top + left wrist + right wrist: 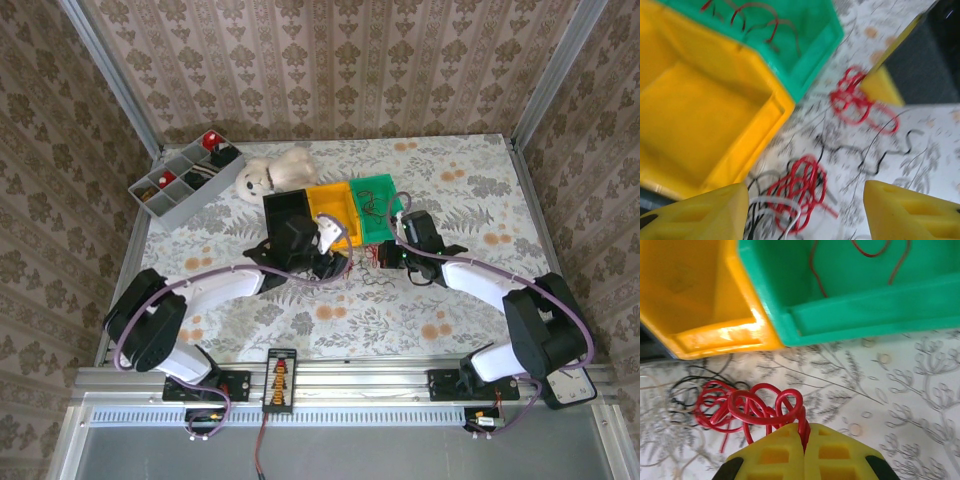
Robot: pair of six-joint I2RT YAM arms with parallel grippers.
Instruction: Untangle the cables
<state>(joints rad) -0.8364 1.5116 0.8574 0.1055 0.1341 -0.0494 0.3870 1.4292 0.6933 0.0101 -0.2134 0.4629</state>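
A red cable (755,407) is pinched in the clenched right gripper (804,452) on the tabletop (900,390) by the green bin (865,305), with the tangle (792,195) lying just to its left, below the released left gripper (805,205).

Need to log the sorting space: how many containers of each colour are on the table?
Black bin: 1
Yellow bin: 1
Green bin: 1
Grey divided tray: 1
Total: 4
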